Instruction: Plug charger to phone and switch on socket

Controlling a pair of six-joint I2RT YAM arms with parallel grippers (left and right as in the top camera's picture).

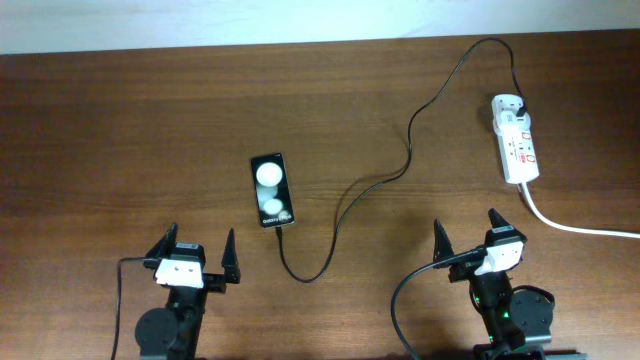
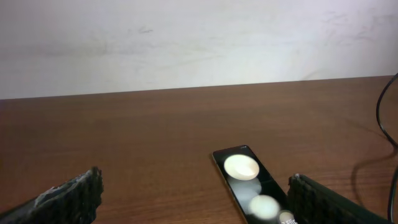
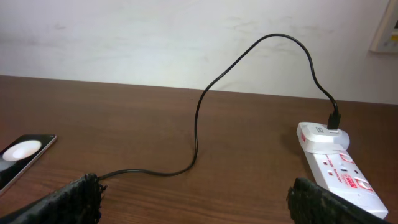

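Observation:
The black phone [image 1: 272,190] lies on the brown table, screen up with two white reflections; it also shows in the left wrist view [image 2: 252,186] and at the left edge of the right wrist view [image 3: 22,155]. The black charger cable [image 1: 410,150] runs from the white adapter on the socket [image 1: 516,150] in loops to the phone's near end, its tip against the phone's bottom edge [image 1: 279,230]. The socket also shows in the right wrist view [image 3: 339,171]. My left gripper [image 1: 196,262] is open and empty, near the phone. My right gripper [image 1: 468,248] is open and empty, below the socket.
The socket's thick white cord [image 1: 580,228] runs off to the right edge. A pale wall stands behind the table's far edge [image 2: 186,43]. A black robot cable [image 1: 400,300] curls by the right arm base.

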